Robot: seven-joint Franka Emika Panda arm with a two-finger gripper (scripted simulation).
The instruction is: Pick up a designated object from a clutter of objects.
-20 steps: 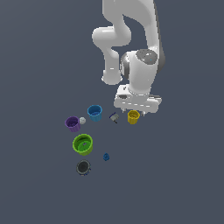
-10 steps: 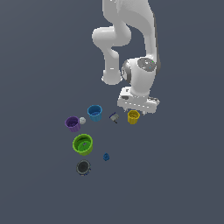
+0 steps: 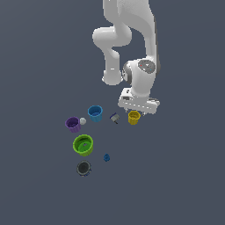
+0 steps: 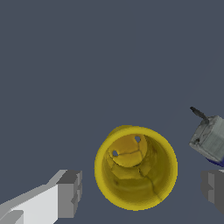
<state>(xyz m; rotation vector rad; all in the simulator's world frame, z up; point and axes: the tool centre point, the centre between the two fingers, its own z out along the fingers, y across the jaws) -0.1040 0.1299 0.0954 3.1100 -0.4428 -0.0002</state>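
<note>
1. I was at the approach step: my gripper [image 4: 142, 192] hung over the yellow cup [image 3: 134, 117], which stood on the grey floor [image 3: 184, 176] at the exterior view's right end of the clutter, just under my wrist
2. My fingers [image 4: 70, 194] were spread wide, one on each side of the cup in the wrist view, with bare floor showing between each pad and the cup wall, so nothing was gripped yet
3. The cup stood upright, mouth up toward my camera, its long axis vertical; I looked straight down into it and saw its base with two small holes
4. I judged the next move as a straight descent until the pads bracketed the cup wall, then a squeeze across its width and a lift
5. The small grey piece [image 4: 212, 138] lay close beside the cup, near one finger in the wrist view, and to the cup's left in the exterior view; I judged that finger might clip it on the way down
6. The blue cup [image 3: 95, 113], purple cup [image 3: 73, 124], white ball [image 3: 82, 121], green cup [image 3: 83, 145], dark disc [image 3: 83, 168] and tiny blue piece [image 3: 106, 157] all sat farther to the exterior view's left, well apart from my target
</note>
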